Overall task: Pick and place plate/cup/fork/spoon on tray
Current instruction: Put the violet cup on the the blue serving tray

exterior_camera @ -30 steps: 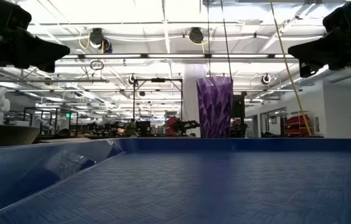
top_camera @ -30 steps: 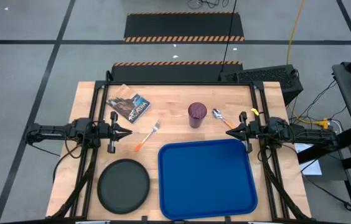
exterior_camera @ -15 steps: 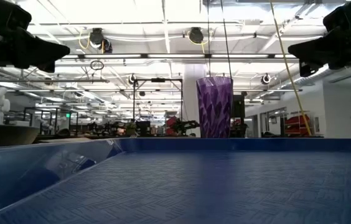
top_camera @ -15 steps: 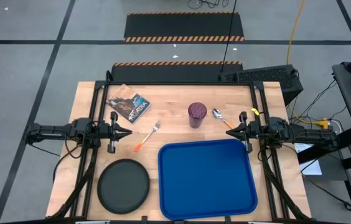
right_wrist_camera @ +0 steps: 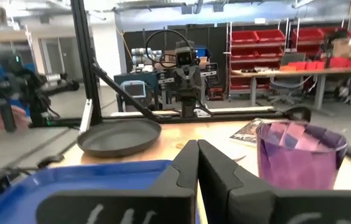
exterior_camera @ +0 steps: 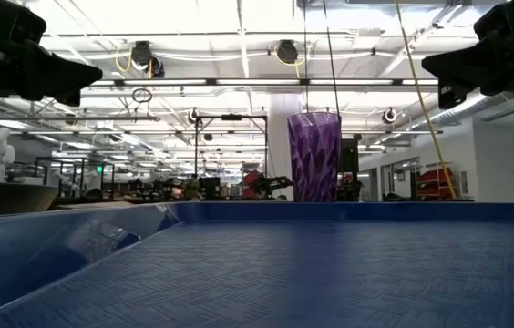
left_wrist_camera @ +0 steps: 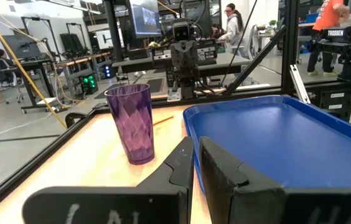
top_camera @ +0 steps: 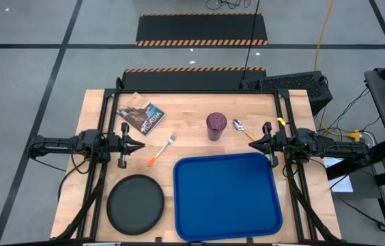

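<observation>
Right gripper [top_camera: 266,142] has shifted very slightly since 1 s ago, most visibly in the low view; nothing else has moved. Tray [top_camera: 226,197] holds nothing. Plate [top_camera: 135,202] sits on the worktop [top_camera: 192,109] left of the tray, also bare. Cup [top_camera: 216,126] stands upright behind the tray, mouth up. Spoon [top_camera: 241,130] lies just right of the cup, on a diagonal, bowl toward the far-left. Fork [top_camera: 162,149] lies diagonal, tines far-right, handle near-left. Left gripper [top_camera: 132,143] hovers at the left edge; both arms' fingers are closed, holding nothing. Booklet [top_camera: 141,114] lies at the far left.
</observation>
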`<action>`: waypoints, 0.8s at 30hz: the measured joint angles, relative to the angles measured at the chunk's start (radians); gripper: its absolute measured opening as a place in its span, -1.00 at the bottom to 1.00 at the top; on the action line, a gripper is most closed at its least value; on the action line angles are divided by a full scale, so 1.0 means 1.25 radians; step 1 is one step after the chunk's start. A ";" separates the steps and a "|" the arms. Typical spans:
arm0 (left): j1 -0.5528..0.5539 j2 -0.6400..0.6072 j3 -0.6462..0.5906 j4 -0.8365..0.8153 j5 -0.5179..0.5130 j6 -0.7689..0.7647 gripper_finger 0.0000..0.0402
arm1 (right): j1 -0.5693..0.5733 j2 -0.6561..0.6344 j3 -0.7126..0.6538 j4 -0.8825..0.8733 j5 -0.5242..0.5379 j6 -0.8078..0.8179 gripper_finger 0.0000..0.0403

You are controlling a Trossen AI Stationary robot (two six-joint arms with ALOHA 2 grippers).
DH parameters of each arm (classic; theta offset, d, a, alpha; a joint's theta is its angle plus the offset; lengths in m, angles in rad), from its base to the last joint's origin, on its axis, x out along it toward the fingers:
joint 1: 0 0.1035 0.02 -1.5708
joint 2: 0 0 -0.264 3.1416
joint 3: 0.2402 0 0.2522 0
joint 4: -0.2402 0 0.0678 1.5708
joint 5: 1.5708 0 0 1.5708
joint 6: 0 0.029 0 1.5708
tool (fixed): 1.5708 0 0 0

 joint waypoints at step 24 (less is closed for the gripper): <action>0.000 0.000 0.000 0.000 0.000 0.000 -0.85 | 0.000 0.263 0.354 -0.017 0.065 -0.033 -1.00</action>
